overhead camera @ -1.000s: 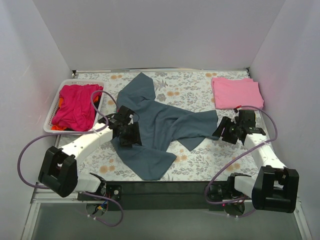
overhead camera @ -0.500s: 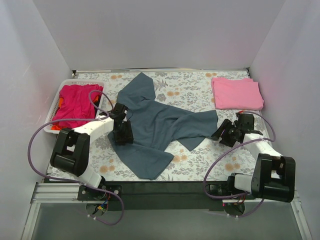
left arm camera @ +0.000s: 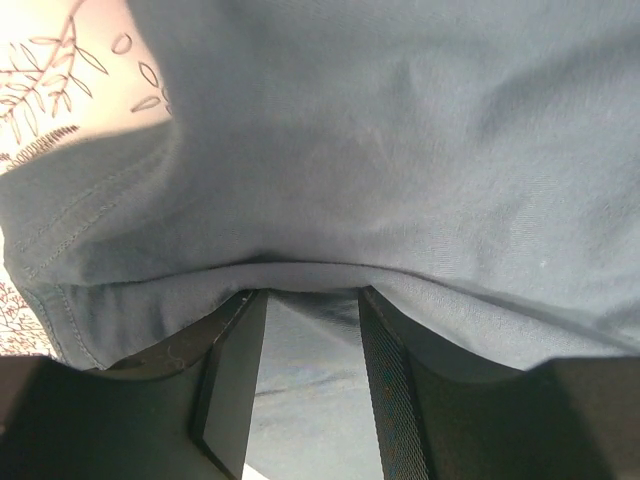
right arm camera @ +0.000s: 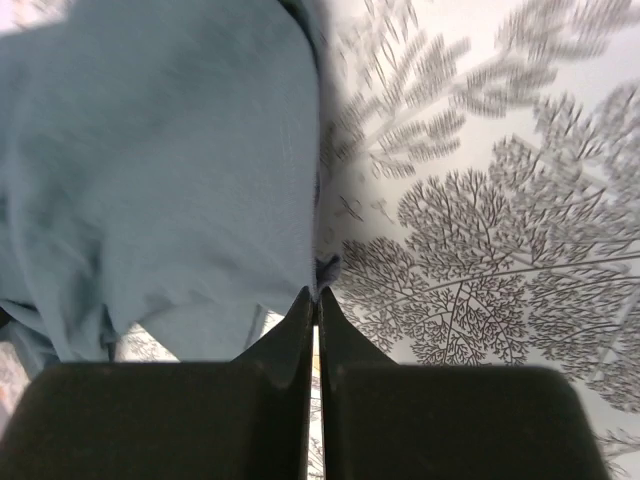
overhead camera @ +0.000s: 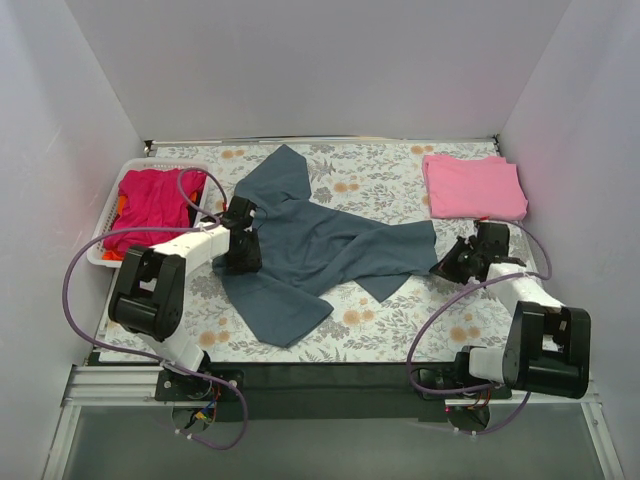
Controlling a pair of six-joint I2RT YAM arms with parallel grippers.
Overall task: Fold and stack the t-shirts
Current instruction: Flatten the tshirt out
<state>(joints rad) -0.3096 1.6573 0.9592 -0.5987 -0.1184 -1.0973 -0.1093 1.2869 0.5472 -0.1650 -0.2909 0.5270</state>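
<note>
The left arm reaches from its base at the near left edge up and slightly right, elbow raised. Its wrist is bent down so the left gripper (overhead camera: 243,256) sits low on the left edge of the slate blue-grey t-shirt (overhead camera: 320,250). In the left wrist view its fingers (left arm camera: 232,390) stand apart, and a fold of the shirt is draped across their tips, with more cloth showing in the gap.

The right arm stretches from the near right corner toward the far side, lying low over the floral tablecloth (overhead camera: 400,310). The right gripper (overhead camera: 448,266) points left at the shirt's right end. Its fingers are pressed together, and their tips touch the corner of the hem. Whether any cloth is pinched between them cannot be told.

The shirt lies crumpled in the middle of the table, its long axis running left to right between the two grippers. One lobe points to the far left and another broad flap to the near left.

A folded pink t-shirt (overhead camera: 472,186) lies flat at the far right. A magenta t-shirt (overhead camera: 150,208) fills the white slotted basket (overhead camera: 97,243) at the far left.
</note>
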